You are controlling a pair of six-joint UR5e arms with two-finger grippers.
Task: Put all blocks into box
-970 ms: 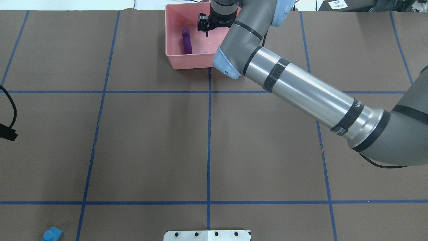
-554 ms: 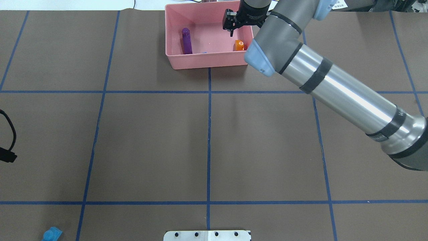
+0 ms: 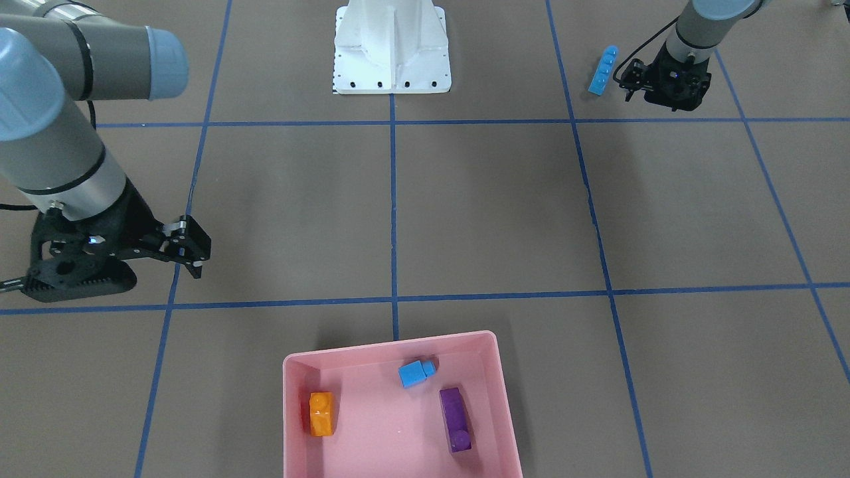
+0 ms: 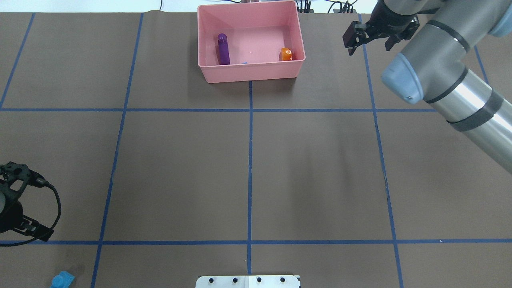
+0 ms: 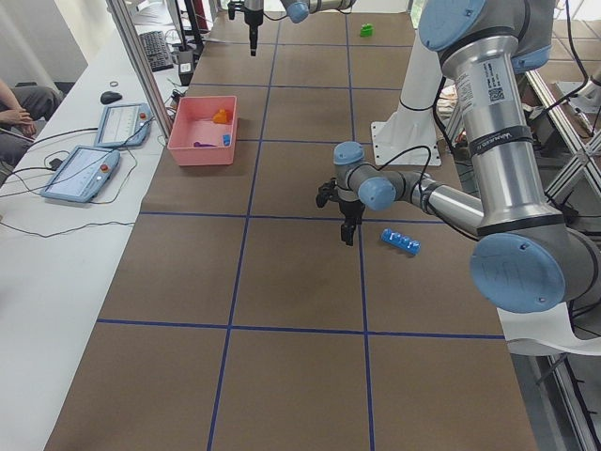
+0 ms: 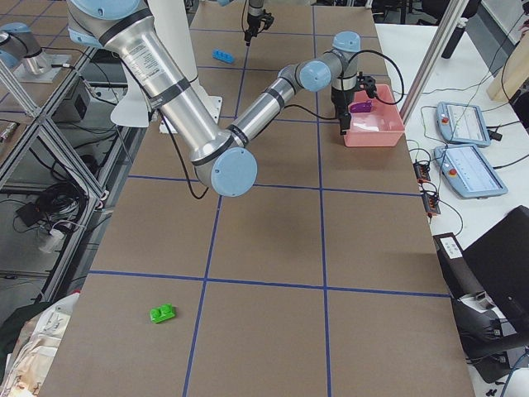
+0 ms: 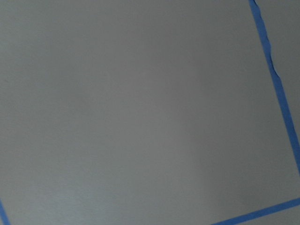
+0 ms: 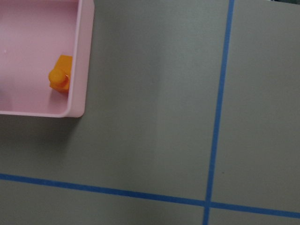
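Observation:
The pink box (image 3: 392,345) holds the orange block (image 3: 321,413), the purple block (image 3: 455,419) and the small blue block (image 3: 416,373). In the overhead view the box (image 4: 252,74) shows the purple (image 4: 223,49) and orange (image 4: 285,54) blocks. My right gripper (image 4: 368,45) is open and empty, above the table to the right of the box; it also shows in the front view (image 3: 189,251). The long blue four-stud block (image 3: 603,70) lies on the table near the robot base. My left gripper (image 3: 661,96) is open and empty beside it (image 4: 62,279). The green block (image 6: 162,313) lies far off on my right side.
The white robot base (image 3: 392,46) stands at the table's near-middle edge. Blue tape lines (image 4: 250,160) grid the brown table. My right arm's long forearm (image 4: 460,104) spans the right half. Operator tablets (image 5: 122,122) lie on a side bench past the box.
My right gripper has moved from over the box to the right of it, clear of the rim, uncovering the orange block inside. My left gripper has moved into the overhead view, nearer the long blue block.

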